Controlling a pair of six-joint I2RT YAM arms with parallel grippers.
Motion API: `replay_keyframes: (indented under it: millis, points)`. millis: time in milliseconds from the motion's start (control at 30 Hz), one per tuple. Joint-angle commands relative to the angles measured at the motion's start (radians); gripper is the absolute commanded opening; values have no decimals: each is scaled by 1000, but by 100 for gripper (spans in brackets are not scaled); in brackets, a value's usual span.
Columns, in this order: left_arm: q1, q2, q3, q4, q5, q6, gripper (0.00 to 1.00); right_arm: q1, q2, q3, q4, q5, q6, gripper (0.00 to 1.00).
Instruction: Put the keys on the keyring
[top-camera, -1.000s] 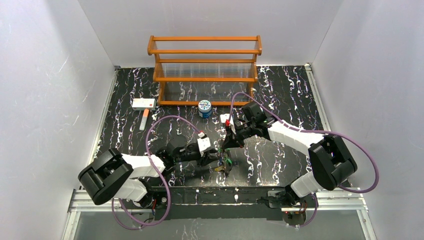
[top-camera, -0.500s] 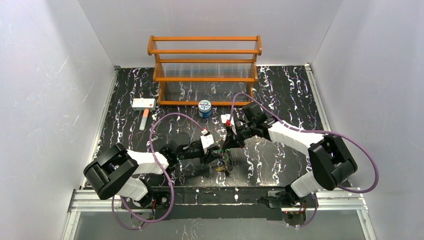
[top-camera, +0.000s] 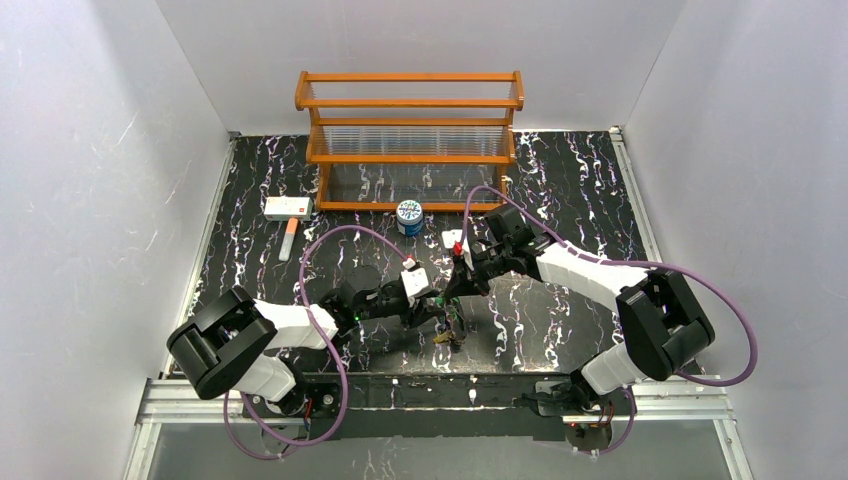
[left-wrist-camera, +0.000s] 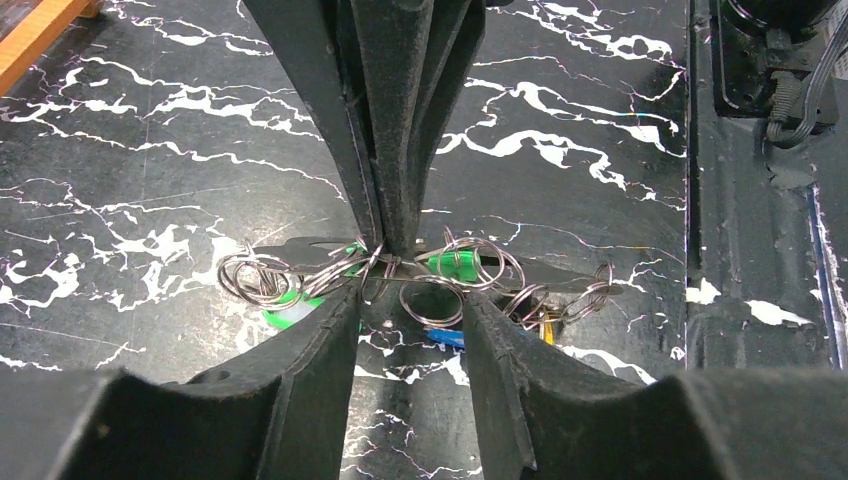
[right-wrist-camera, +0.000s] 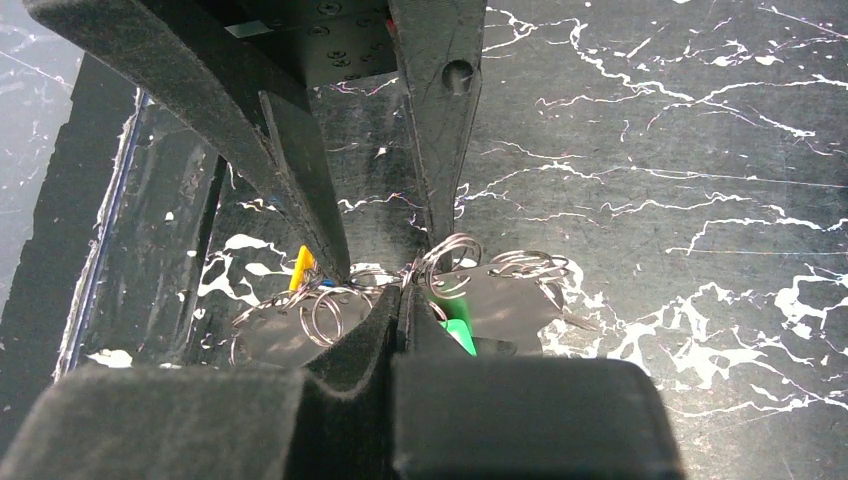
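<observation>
Worktop (top-camera: 570, 180) layout, read from your left: a white box with a red mark (top-camera: 288, 207) lies at the far left, with a pale orange stick (top-camera: 289, 240) just in front of it, toward the arms. The left claw (top-camera: 438, 314) reaches in low toward the centre. You see it partly open, its two fingers (left-wrist-camera: 310, 360) standing apart on either side of the key bunch and not clamped on anything. At the back of the centre stands a wooden rack (top-camera: 410, 135), with a round blue-and-white can (top-camera: 409, 216) just in front of it. The keys (top-camera: 450, 328) hang above the worktop near its front edge, between the two claws, as one bunch tangled in wire rings (left-wrist-camera: 250, 275). In the left wrist view you can pick out green heads (left-wrist-camera: 462, 265), one blue head (left-wrist-camera: 447, 338) and one yellow head (left-wrist-camera: 545, 325). The right claw (top-camera: 453, 290) comes in from the right with its jaws pressed fully together and its tips in the middle of the ring tangle. A wire is pinched between them.
</observation>
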Motion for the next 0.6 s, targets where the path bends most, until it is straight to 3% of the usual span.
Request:
replay_keyframes:
  millis: [0,133,233,300,400,567]
  points:
    - [4,-30,31,47,-56,15,41,8,-36,1,-43,-89,-42,1]
    - [6,-27,36,48,-49,13,33,9,-39,-2,-47,-98,-56,1]
    - [6,-33,35,49,-48,19,19,8,-39,-2,-52,-97,-65,1]
    - [5,-37,36,48,-51,21,15,9,-37,-2,-61,-95,-74,1]
    - [5,-43,33,49,-59,22,15,9,-37,1,-69,-96,-81,1]
    - [4,-53,32,49,-70,19,30,8,-34,4,-68,-100,-78,1]
